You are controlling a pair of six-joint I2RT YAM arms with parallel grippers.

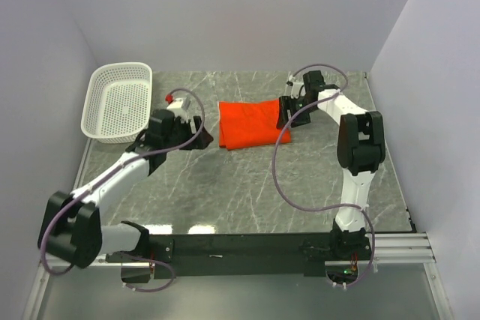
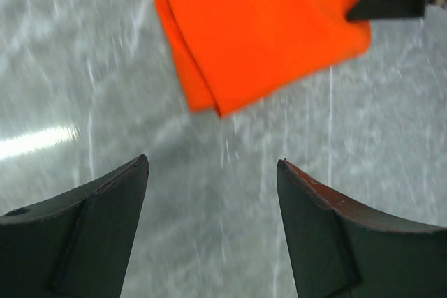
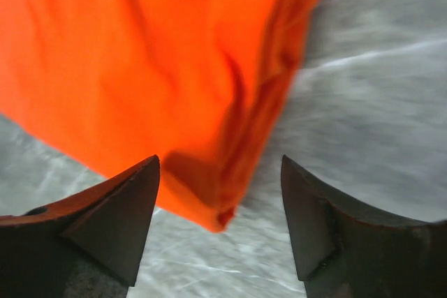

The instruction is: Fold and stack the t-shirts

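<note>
Grey marble table (image 1: 247,185) | t-shirt (image 1: 251,125) lies folded flat, apart to the right of basket (image 1: 120,66) | left gripper (image 1: 201,135) between basket and shirt, jaws wide, empty | right gripper (image 1: 285,114) at shirt's edge farthest from basket, wide, empty, likely clear so the fold holds.

The folded t-shirt (image 1: 251,125) lies mid-table with 2 grippers flanking it. The left gripper (image 1: 204,133) is just off its left edge, jaws spread over bare marble. The right gripper (image 1: 284,115) is at its right edge, jaws wide above the cloth's corner. The white basket (image 1: 118,103) fills the far-left corner, close behind the left arm. Open table (image 1: 247,185) stretches nearer the bases, crossed only by the right arm's cable (image 1: 289,185). Walls close 3 sides.
</note>
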